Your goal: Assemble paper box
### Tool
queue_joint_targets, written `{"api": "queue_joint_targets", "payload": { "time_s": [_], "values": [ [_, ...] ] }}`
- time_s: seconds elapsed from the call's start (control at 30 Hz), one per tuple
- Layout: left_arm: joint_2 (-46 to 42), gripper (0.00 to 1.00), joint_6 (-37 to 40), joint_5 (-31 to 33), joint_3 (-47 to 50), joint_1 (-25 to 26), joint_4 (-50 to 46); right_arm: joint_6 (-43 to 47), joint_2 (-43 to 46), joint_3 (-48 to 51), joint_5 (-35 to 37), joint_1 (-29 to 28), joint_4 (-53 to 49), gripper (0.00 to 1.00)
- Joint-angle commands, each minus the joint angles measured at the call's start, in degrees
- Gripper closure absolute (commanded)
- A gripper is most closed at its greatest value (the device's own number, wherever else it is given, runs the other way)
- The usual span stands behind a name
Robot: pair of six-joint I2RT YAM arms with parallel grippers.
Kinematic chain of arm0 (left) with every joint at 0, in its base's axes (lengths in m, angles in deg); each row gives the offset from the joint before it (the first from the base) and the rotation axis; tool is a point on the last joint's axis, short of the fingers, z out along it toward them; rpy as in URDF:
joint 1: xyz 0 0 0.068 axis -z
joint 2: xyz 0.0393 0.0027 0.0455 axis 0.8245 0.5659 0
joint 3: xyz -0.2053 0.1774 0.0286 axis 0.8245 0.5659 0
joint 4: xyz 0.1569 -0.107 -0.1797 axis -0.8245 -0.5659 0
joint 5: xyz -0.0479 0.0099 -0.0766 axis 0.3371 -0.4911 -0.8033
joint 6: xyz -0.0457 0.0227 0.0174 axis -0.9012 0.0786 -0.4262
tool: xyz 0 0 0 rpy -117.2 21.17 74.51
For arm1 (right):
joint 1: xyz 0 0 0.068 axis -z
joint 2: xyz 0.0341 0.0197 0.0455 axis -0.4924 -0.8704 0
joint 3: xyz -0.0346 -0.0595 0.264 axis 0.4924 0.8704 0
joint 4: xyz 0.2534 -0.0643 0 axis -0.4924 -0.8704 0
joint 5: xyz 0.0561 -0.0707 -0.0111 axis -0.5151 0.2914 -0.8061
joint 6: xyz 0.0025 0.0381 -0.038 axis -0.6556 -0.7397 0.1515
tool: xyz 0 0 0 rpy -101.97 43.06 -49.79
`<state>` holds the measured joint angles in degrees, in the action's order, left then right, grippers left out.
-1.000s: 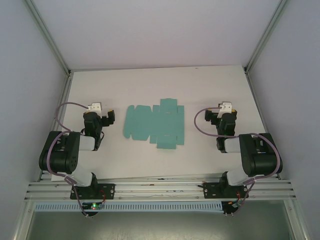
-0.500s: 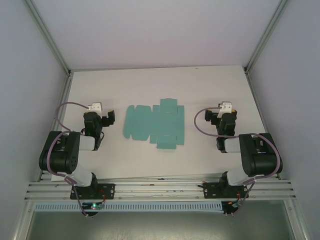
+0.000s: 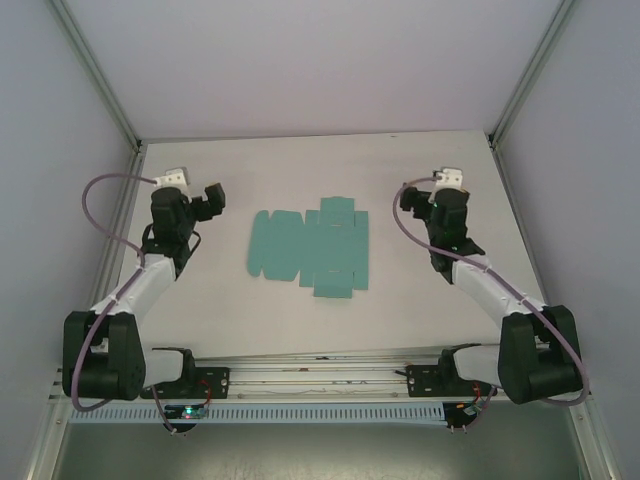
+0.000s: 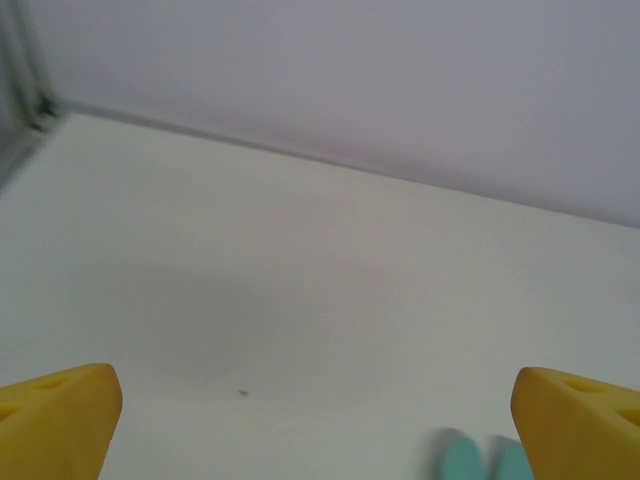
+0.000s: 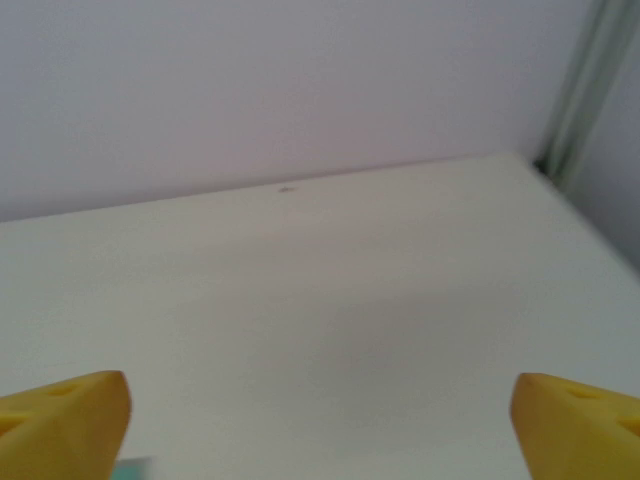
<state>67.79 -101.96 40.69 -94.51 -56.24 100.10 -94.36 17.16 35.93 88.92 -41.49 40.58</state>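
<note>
Both arms have unfolded from the tucked pose and reached toward the far side; the sheet hasn't shifted. Left hand [image 3: 210, 197]: fingers spread wide, nothing held, over bare counter [image 3: 300, 165] just off the left edge of the paper box [image 3: 310, 247]. Right hand [image 3: 413, 200]: also spread wide and empty, off the box's right edge. The box is a flat teal die-cut sheet lying mid-counter between the hands, touching neither. The left wrist view catches two rounded tabs at lower right. There is open counter all round the sheet, with most room beyond its right edge.
</note>
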Motion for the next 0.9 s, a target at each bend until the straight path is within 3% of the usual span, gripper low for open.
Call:
{"api": "queue_joint_targets", "payload": {
  "time_s": [0.0,0.07,0.2,0.3,0.37,0.73,0.8,0.87],
  "values": [
    [5.9,0.0,-8.2,-11.7,-2.0,1.5,-10.4,-12.8,-4.1,-4.2,-2.8,-5.5,-18.7,0.12],
    [8.9,0.0,-9.8,-16.9,-2.9,2.0,-9.7,-15.1,-8.7,-7.1,-6.7,-8.4,-22.1,0.21],
    [13.9,0.0,-10.0,-23.7,-6.2,3.2,-13.8,-17.7,-18.4,-12.5,-13.3,-12.2,-25.7,0.48],
    [17.6,0.0,-9.0,-25.9,-7.9,4.4,-16.3,-19.0,-25.2,-15.8,-14.5,-13.0,-28.3,0.65],
    [20.0,0.0,-8.9,-28.3,-8.7,4.8,-16.3,-19.5,-28.4,-17.1,-14.1,-12.9,-29.4,0.71],
    [26.5,0.01,-6.5,-36.2,-12.0,8.3,-19.4,-20.6,-35.4,-13.3,-18.2,-12.0,-24.1,0.75],
    [27.0,0.07,-7.1,-38.9,-11.8,8.7,-17.6,-21.1,-36.3,-12.1,-19.6,-12.0,-21.8,0.76],
    [27.4,0.19,-8.8,-41.2,-11.4,9.1,-15.0,-21.3,-36.9,-11.2,-21.2,-11.9,-19.6,0.76]
  ]
}}
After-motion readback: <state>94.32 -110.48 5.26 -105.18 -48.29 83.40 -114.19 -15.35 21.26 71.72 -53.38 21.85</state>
